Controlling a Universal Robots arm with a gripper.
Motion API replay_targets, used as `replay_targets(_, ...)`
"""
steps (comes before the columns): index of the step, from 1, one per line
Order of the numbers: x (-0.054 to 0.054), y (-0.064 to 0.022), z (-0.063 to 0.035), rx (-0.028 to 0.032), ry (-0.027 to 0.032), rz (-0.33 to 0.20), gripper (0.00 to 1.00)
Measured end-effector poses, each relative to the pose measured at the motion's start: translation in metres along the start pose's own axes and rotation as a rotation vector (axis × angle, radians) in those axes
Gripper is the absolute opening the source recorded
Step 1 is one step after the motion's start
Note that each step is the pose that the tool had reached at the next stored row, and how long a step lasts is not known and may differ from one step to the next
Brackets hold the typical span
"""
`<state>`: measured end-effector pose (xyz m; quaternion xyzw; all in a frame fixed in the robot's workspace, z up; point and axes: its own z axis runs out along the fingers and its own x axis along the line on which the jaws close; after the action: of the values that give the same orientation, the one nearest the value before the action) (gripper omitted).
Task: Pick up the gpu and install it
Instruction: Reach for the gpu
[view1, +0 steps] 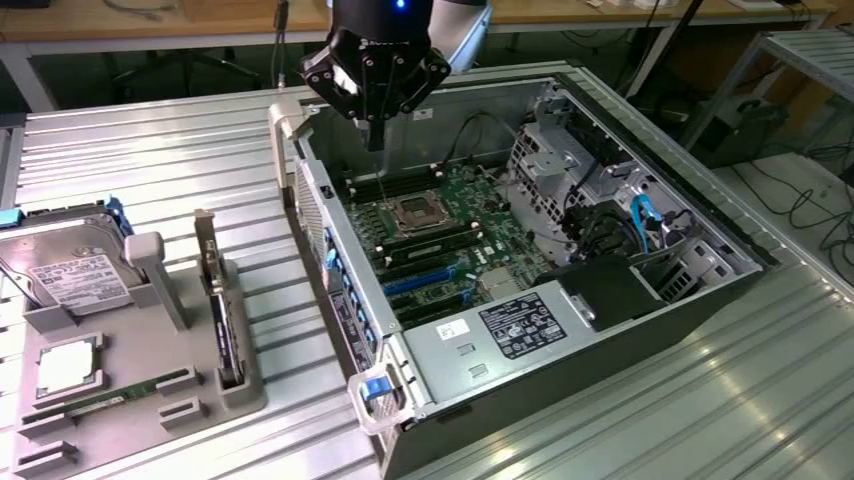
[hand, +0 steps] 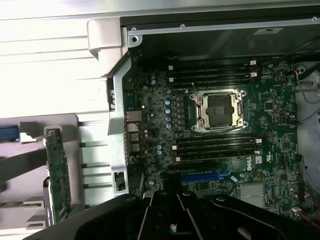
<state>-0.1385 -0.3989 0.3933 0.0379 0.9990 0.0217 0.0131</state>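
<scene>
- The jaws are sitting pinched right together with nothing in them, hanging high over the open case, well above the motherboard and the CPU socket.
- If they're dropping straight down from here, they're going to be jabbing the bare socket or the board.
- The case wall on the exterior view's left is standing between the jaws and the card, so a low sideways sweep is risking a clip on that rim.
- The gpu is standing on edge in a slot of the grey holder on the desk, well apart from the jaws.
- Being thin and upright, it's asking to get tipped or rammed if the jaws are arriving closed like this.
- The RAM stick and hard drive are sharing that holder, so a sloppy approach is risking bumping or grabbing the wrong part.
</scene>
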Motion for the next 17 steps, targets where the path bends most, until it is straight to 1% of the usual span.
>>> replay_targets(17,0.012,-0.0009,-0.0003,0.0,0.0,0.0,0.11)
